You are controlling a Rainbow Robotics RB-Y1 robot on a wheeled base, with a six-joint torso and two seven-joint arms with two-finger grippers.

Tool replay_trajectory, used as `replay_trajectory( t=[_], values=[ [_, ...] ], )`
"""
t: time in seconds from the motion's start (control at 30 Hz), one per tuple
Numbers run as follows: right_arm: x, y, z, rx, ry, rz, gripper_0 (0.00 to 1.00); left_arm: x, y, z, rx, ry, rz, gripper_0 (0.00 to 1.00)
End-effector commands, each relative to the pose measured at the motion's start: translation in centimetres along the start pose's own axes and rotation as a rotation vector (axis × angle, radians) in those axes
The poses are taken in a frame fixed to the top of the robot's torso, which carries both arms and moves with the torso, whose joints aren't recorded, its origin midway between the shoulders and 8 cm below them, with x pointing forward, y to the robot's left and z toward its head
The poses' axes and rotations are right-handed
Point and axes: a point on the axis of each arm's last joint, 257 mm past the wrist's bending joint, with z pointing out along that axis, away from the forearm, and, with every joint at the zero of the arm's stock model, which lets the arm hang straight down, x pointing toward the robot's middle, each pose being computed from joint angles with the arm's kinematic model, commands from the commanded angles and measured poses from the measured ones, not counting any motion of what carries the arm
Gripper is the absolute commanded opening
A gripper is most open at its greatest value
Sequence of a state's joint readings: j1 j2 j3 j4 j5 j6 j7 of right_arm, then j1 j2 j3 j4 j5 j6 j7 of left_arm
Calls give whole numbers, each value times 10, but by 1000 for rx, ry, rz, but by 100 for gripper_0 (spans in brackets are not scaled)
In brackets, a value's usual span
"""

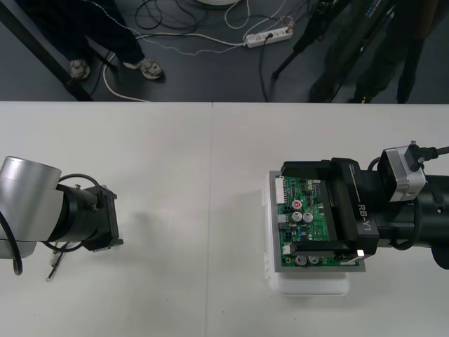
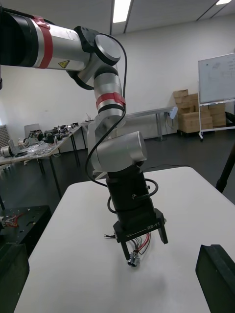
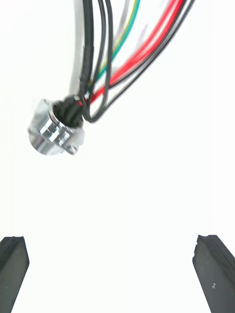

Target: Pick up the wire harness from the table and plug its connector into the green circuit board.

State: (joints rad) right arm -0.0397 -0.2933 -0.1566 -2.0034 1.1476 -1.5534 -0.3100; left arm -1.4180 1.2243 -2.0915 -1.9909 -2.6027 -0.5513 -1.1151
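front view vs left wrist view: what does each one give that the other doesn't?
Front view: the green circuit board on its white base, with the right gripper open over it. Left wrist view: detail of the harness: round metal socket, red, black and green wires, beyond the open left gripper. Both: the table and the harness, a thin scrap beside the left gripper in the front view.

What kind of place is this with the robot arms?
Probably a robot lab or electronics workshop. A green circuit board sits on a plain table with the right gripper open over it, and a wire harness lies by the open left gripper.
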Motion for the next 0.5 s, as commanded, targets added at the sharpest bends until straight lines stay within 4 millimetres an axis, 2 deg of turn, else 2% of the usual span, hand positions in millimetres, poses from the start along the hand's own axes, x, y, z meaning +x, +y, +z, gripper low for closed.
replay_trajectory(
  t=[0.03, 0.37, 0.5],
  values=[
    [-13, 6, 7, -40, 0, -3, 100, 4, -4, 2, -5, 11, 251, 99],
    [-14, 4, 7, -30, 11, -4, 100, -16, 7, 15, -35, -42, 302, 99],
    [-11, 1, 8, -6, 73, -61, 100, -23, 11, 17, -43, -59, 319, 99]
  ],
)
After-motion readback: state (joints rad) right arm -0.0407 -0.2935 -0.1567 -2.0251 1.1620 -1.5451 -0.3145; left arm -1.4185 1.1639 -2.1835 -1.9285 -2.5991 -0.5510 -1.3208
